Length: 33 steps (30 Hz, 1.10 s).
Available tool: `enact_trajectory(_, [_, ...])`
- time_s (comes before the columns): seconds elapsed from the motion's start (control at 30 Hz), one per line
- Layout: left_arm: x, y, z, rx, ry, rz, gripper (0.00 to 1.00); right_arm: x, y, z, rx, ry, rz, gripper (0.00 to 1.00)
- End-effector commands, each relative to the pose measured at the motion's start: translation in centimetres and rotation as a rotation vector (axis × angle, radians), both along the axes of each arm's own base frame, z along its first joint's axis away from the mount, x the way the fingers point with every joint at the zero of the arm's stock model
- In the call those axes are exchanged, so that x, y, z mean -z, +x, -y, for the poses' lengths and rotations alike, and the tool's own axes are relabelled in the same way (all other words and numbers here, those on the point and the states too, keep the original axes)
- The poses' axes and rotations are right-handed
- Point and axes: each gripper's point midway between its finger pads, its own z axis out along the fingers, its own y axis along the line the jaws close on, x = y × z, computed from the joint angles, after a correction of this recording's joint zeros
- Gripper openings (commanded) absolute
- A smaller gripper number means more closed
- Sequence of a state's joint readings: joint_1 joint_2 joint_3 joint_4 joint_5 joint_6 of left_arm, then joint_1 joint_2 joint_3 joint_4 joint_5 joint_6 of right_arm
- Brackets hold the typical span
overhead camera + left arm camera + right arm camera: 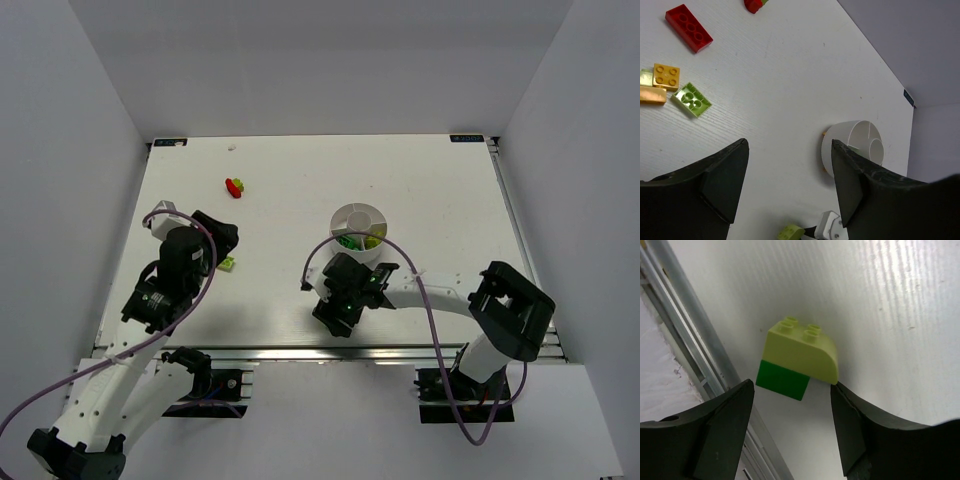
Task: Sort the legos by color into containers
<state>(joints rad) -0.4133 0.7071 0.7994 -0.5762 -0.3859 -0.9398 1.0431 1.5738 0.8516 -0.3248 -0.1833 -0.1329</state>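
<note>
The white divided dish [358, 222] holds a dark green lego [347, 242] and a lime one [373, 240] in its near wedges. My right gripper [338, 312] is open just in front of the dish. In the right wrist view it [790, 385] faces a pale lime curved lego [801, 347] stacked on a dark green one [782, 381]; the right fingertip touches the lime corner. My left gripper [222, 235] is open and empty. The left wrist view shows a red lego [689, 28], an orange one [666, 76] and a lime one [692, 99] ahead of the left gripper [790, 145].
A red lego with a green bit [235, 187] lies at the far left. A lime lego [229, 264] lies beside the left gripper. The metal rail of the table's near edge [685, 335] runs close to the stacked legos. The dish also shows in the left wrist view [852, 145].
</note>
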Motion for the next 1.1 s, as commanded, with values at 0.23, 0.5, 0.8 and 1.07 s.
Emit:
enact_trajectory(0.23, [-0.9,0.4,-0.4,-0.019,0.008,0.017,0.77,-1.4,2.4,-2.2,0.094,0.044,0.071,0.63])
enact_trajectory(0.5, [-0.8,0.4,-0.4,-0.022,0.011,0.015,0.77,-1.8,3.3,-3.3,0.107,0.066,0.093,0.58])
enact_trajectory(0.8, [-0.7,0.7,-0.3,-0.021,0.016,0.009,0.77,-2.3,3.9,-4.4,0.101,0.100,0.113,0.47])
enact_trajectory(1.07, [-0.6,1.1,0.0,-0.011,0.017,0.008,0.77,-2.2,3.0,-3.5,0.040,0.105,0.117,0.46])
